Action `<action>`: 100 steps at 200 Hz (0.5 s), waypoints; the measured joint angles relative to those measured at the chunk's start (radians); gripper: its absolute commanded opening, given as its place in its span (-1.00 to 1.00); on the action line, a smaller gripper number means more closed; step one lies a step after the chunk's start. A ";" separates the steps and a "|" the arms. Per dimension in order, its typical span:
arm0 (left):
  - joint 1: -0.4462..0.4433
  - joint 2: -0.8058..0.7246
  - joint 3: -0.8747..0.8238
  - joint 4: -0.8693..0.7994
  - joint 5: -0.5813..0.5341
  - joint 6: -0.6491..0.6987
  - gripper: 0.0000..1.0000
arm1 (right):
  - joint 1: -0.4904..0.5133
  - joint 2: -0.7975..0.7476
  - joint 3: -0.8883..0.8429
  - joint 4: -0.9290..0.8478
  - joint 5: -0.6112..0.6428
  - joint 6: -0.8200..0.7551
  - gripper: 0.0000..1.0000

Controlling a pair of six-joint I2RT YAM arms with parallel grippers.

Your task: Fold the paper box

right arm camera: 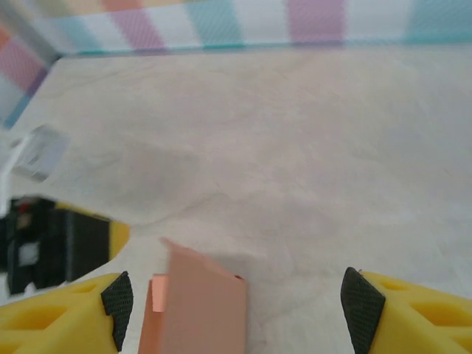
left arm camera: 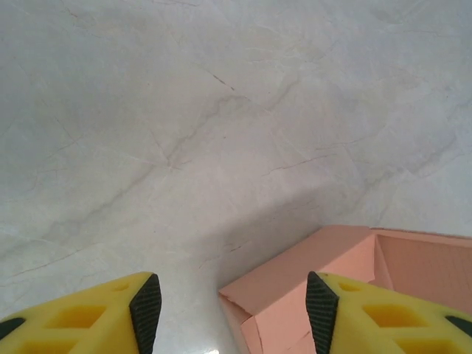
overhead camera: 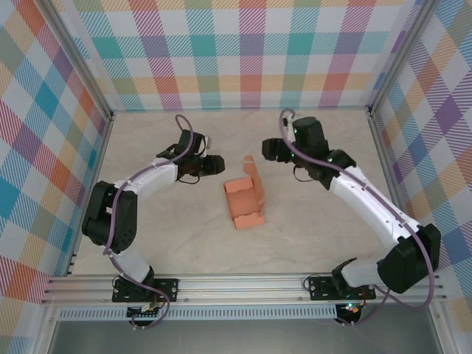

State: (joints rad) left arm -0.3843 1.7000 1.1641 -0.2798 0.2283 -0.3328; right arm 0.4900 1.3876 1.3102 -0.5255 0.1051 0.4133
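Evidently the paper box [overhead camera: 245, 199] sat half-formed midway between the bench's [overhead camera: 147, 243] side edges, one flap [overhead camera: 251, 168] upright. The left tool [overhead camera: 219, 164] and right tool [overhead camera: 265, 150] flanked that flap, jaws apart and gripping nothing, probably positioned to fold it down.

Bright even light, soft shadows, slight blur

The left arm [overhead camera: 140, 181] and right arm [overhead camera: 369, 200] are bent inward; the left gripper [overhead camera: 215, 164] and right gripper [overhead camera: 270, 151] are pointed toward each other, jaws spread apart.
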 measured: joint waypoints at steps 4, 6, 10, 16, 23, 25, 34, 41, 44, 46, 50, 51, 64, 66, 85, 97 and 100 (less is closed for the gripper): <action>0.001 -0.002 -0.006 0.000 0.003 0.000 0.16 | -0.005 0.008 0.007 -0.024 -0.005 0.019 0.52; 0.002 -0.002 -0.011 0.000 0.004 0.000 0.17 | -0.006 0.011 0.009 -0.036 -0.009 0.026 0.52; 0.005 -0.003 -0.018 0.001 0.008 0.000 0.19 | -0.008 0.015 0.010 -0.053 -0.015 0.040 0.51; 0.008 -0.003 -0.031 0.005 0.014 0.001 0.22 | -0.009 0.022 0.009 -0.090 -0.031 0.057 0.51; 0.014 -0.003 -0.050 0.016 0.024 0.006 0.25 | -0.009 0.026 0.008 -0.125 -0.054 0.070 0.49; 0.015 -0.003 -0.056 0.018 0.027 0.008 0.26 | -0.009 0.026 0.007 -0.133 -0.061 0.071 0.49; 0.021 -0.003 -0.080 0.032 0.052 0.023 0.30 | -0.014 0.027 0.004 -0.162 -0.101 0.069 0.48; 0.024 -0.003 -0.098 0.049 0.079 0.039 0.33 | -0.017 0.026 0.004 -0.176 -0.134 0.060 0.48; 0.024 -0.003 -0.105 0.058 0.088 0.040 0.33 | -0.018 0.026 0.004 -0.180 -0.146 0.056 0.47; 0.025 -0.003 -0.109 0.065 0.099 0.050 0.34 | -0.019 0.026 0.005 -0.184 -0.155 0.050 0.47; 0.025 -0.003 -0.116 0.078 0.115 0.056 0.35 | -0.020 0.026 0.005 -0.189 -0.173 0.039 0.47; 0.025 -0.003 -0.119 0.082 0.120 0.059 0.35 | -0.020 0.026 0.005 -0.192 -0.178 0.035 0.47; 0.025 0.000 -0.135 0.134 0.182 0.089 0.38 | -0.022 0.027 0.007 -0.219 -0.213 -0.007 0.46; 0.025 0.001 -0.136 0.143 0.190 0.093 0.38 | -0.023 0.027 0.008 -0.222 -0.217 -0.012 0.45; 0.024 0.024 -0.136 0.229 0.257 0.146 0.40 | -0.040 0.031 0.014 -0.249 -0.246 -0.063 0.45; 0.019 0.048 -0.125 0.259 0.286 0.191 0.40 | -0.066 0.031 0.014 -0.254 -0.260 -0.080 0.43; 0.018 0.058 -0.119 0.261 0.291 0.202 0.40 | -0.073 0.031 0.014 -0.255 -0.262 -0.083 0.43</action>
State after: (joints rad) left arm -0.3660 1.7576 1.0454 -0.0193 0.5190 -0.1307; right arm 0.4171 1.4189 1.3239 -0.7803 -0.1570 0.3305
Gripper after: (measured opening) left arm 0.697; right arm 0.723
